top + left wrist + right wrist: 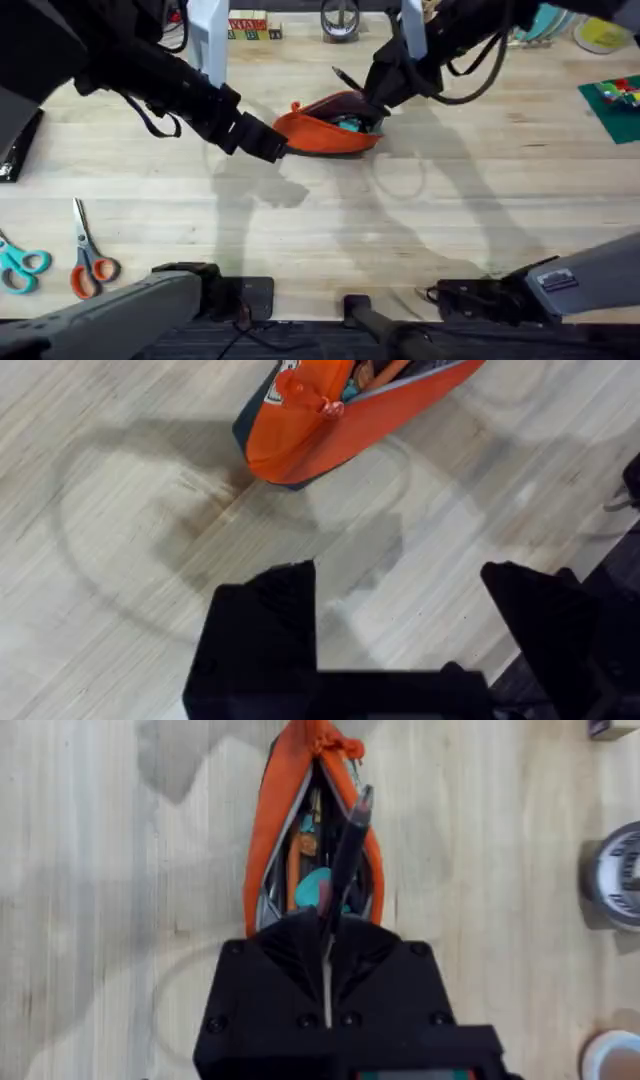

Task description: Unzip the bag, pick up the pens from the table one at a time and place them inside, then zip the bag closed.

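Nearest the arm bases, two pairs of scissors [60, 265] sat on the desk [320, 220] at the lower left, well away from the action and not part of the job. Further out, the left claw [400, 630] was spread wide with nothing in it, parked just beside the bag's [330, 130] near end, probably ready to steady it. The bag itself lay mid-desk, zipper already open, with something teal [318, 888] sitting inside, which I took for the teal pen. Over it, the right claw [328, 925] was clenched on the black pen [348, 850], holding it lengthwise along the open slot so it could slide straight in. Looked to me like the last pen going in, zipping still to come. Tape rolls [615, 875] sat off to the side.
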